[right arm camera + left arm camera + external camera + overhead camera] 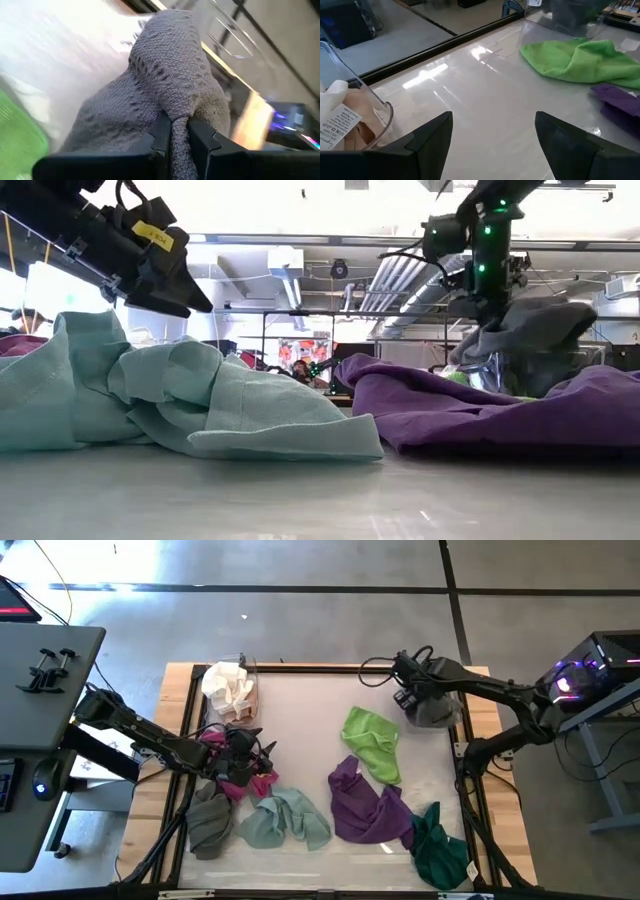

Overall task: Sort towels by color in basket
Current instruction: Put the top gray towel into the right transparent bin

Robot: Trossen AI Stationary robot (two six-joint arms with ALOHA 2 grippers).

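Observation:
My right gripper (412, 695) is at the table's far right, shut on a grey towel (165, 85) that hangs over a clear bin (455, 708). My left gripper (492, 140) stands open above the magenta towel (255, 780) at the left, holding nothing. Lying crumpled on the table are a lime green towel (373, 743), a purple one (365, 805), a dark green one (438, 845), a mint one (285, 818) and a grey-brown one (208, 820). Cream towels (228, 690) sit in a clear bin (370, 100) at the far left. My right gripper pinches a bunched fold of the grey towel (179, 117) between its two fingers, slanting down from above. The towel (530, 330) hangs slack below the fingers. Whether its lower end rests in the bin cannot be told.
A raised black frame (190, 710) borders the white work surface. Bare surface lies in the middle, between the far-left bin and the lime green towel. A dark desk (50, 670) stands beyond the table's left edge, and electronics with purple lights (580, 675) stand at the right.

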